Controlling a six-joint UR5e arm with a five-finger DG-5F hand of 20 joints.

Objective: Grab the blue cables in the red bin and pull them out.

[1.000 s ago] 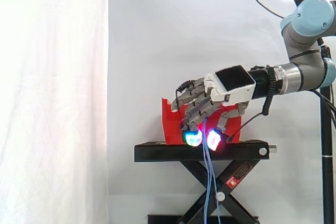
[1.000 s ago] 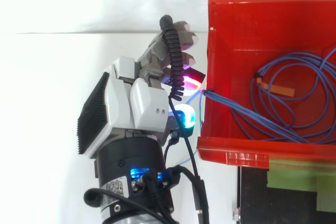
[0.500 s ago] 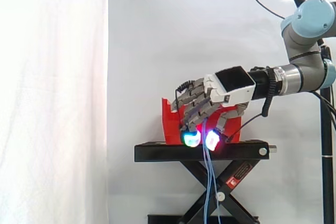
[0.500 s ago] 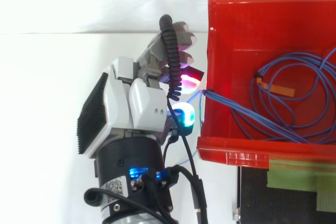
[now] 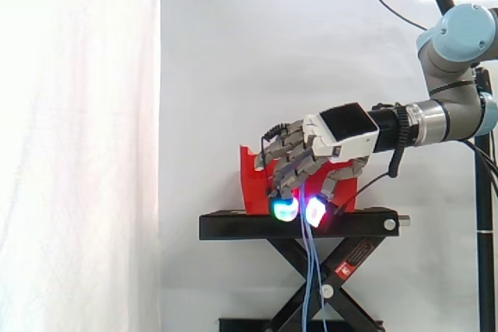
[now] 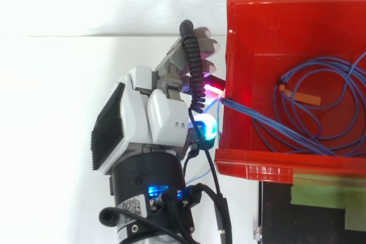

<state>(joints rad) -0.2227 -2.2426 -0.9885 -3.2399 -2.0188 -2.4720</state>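
The red bin (image 6: 257,170) stands on a black scissor stand (image 5: 233,227). Thin blue cables (image 6: 254,117) lie coiled inside it, held by an orange tag (image 6: 302,96). Several strands run over the bin's left wall into my hand (image 6: 166,118). My hand (image 5: 342,130) is just outside that wall, its fingers curled downward. Its glowing cyan and magenta fingertips (image 5: 285,207) stand apart on either side of the strands. Below the fingertips the blue cables (image 5: 310,270) hang straight down past the stand's edge.
A white curtain (image 5: 78,145) hangs at the left of the side view. The stand's crossed legs (image 5: 342,270) lie behind the hanging strands. Beside the bin in the top view, green tape (image 6: 326,192) lies on the stand's black top.
My hand has barely moved, its fingertips still on either side of the strands. The coil in the bin looks unmoved.
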